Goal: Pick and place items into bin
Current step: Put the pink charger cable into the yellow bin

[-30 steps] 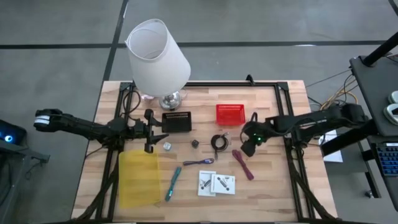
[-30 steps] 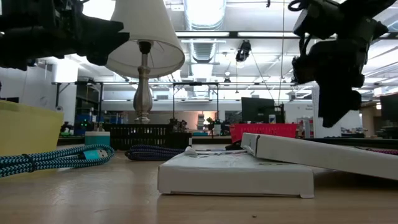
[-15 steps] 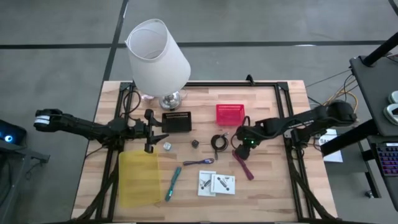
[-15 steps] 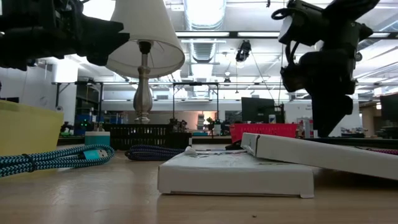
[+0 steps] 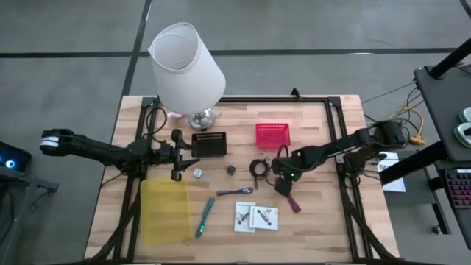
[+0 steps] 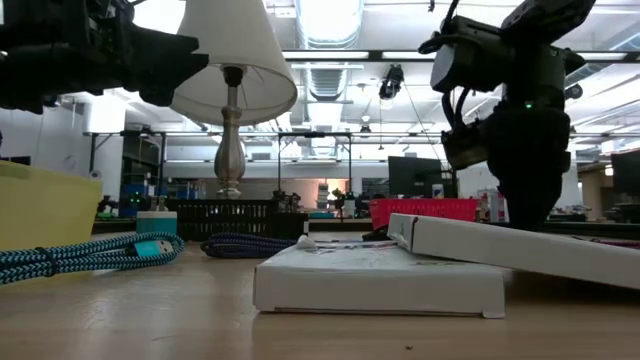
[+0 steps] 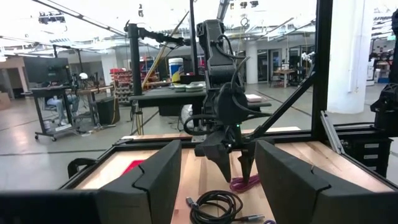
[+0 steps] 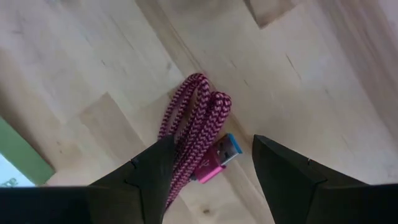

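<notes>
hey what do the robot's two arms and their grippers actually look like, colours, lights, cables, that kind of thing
Both arms are dark, near-black, jointed tubes. The left arm has a white-grey section near its base. The right arm shows a small green light near the wrist and loose black cabling looping around it. Each ends in two dark, angular, wedge-shaped fingers: the left gripper and right gripper.

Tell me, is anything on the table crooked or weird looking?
One small thing: the two white packets overlap, and in the low view the upper one leans tilted across the lower. The big lamp is the only large thing among small items. Otherwise nothing looks spilled or broken. The right gripper hangs open over the maroon cable.
</notes>
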### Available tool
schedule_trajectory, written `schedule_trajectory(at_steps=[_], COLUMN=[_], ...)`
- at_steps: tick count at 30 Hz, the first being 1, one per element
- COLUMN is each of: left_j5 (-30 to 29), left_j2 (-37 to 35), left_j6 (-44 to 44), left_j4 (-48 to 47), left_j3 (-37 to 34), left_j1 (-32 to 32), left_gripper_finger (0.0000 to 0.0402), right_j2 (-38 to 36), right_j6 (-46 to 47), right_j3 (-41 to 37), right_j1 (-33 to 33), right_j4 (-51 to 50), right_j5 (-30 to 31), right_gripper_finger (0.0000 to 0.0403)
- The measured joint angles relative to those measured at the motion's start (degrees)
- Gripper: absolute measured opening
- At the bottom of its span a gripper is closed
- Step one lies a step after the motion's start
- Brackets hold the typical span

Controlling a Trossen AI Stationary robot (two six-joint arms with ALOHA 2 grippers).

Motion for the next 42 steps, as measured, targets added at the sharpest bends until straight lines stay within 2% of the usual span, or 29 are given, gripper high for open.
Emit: schedule_trajectory(at_steps=[21,25,36,38,42], left_j5=[-0.01,-0.01,-0.01,-0.01,0.0], left_j2=[0.02,0.0,0.0,0.0,0.0], left_j6=[0.0,0.0,0.0,0.0,0.0], left_j4=[0.0,0.02,0.02,0.02,0.02], left_j3=[-0.05,-0.07,-0.07,-0.07,-0.09], left_j1=[0.0,0.0,0.0,0.0,0.0], left_gripper_finger=[0.019,0.019,0.019,0.019,0.019], right_j2=[0.77,0.77,0.9,0.9,0.84], right_j6=[-5.62,-6.07,-6.65,-6.84,-6.92], right_j3=[0.2,0.16,0.05,0.05,0.08], right_j1=[0.02,-0.02,-0.02,-0.04,-0.05], right_j4=[-0.06,0.02,0.29,0.29,0.28], right_j5=[0.09,0.48,0.08,0.0,-0.01], right_gripper_finger=[0.0199,0.0167,0.0034,0.0021,0.0019])
